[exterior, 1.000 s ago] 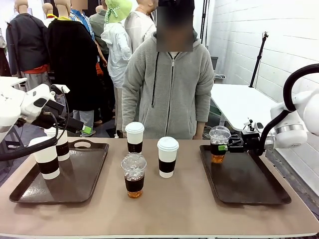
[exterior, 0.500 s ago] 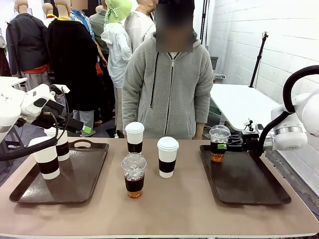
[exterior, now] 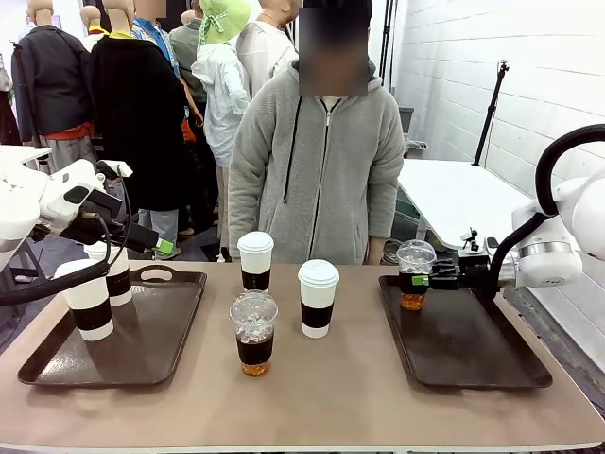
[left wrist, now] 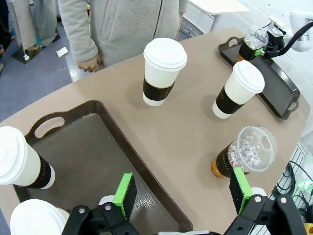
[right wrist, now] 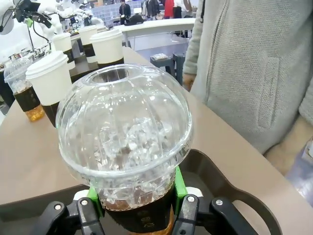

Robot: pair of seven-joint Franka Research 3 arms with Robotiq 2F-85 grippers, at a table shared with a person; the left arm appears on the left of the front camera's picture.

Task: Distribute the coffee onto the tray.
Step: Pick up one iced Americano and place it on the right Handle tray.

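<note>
My right gripper [exterior: 427, 281] is shut on a clear dome-lidded iced coffee [exterior: 416, 273] at the far left corner of the right tray [exterior: 473, 342]. In the right wrist view the green pads [right wrist: 179, 186] clamp the cup [right wrist: 124, 127] low on its sides, just over the tray [right wrist: 232, 198]. My left gripper [exterior: 166, 248] hangs open and holds nothing above the left tray [exterior: 175, 331], which carries two white sleeved cups [exterior: 90, 299]. Between the trays stand two more white cups [exterior: 255, 260] [exterior: 318, 298] and a second iced coffee [exterior: 254, 333]. The same cups appear beyond my open left gripper [left wrist: 182, 193].
A person in a grey hoodie [exterior: 319, 161] stands at the far edge of the table, behind the middle cups, hands down. The near half of the right tray is bare. The brown tabletop [exterior: 312, 397] in front of the cups is free.
</note>
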